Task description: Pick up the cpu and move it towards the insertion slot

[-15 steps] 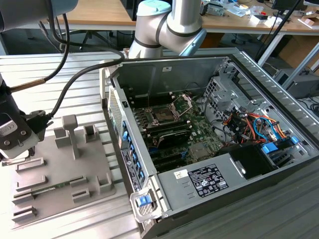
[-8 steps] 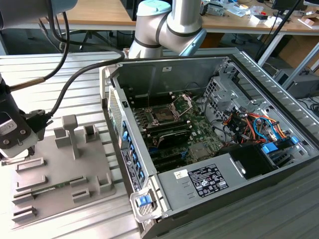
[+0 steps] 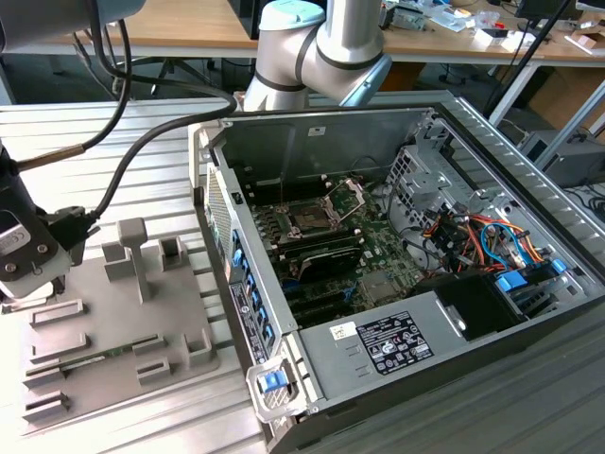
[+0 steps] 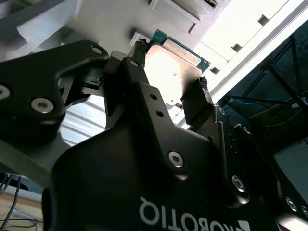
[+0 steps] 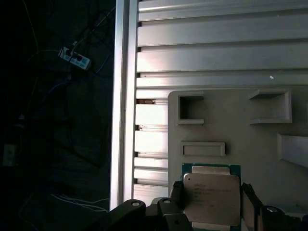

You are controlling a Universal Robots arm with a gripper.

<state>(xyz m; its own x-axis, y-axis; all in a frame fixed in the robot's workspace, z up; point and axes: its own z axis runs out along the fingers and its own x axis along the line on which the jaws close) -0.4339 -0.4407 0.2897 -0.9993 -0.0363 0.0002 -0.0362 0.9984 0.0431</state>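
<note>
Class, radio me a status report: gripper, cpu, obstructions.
Gripper shut on cpu, at grey tray. Insertion slot apart, behind case wall.

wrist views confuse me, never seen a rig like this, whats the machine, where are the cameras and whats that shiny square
It is a robot arm with a black gripper. The exterior view is taken from off the arm: an open computer case, and on the exterior view's left a grey tray. Both wrist views look along the gripper from cameras on the arm. The shiny square is the cpu, clamped between the jaws over the tray. The insertion slot sits inside the case.
</note>
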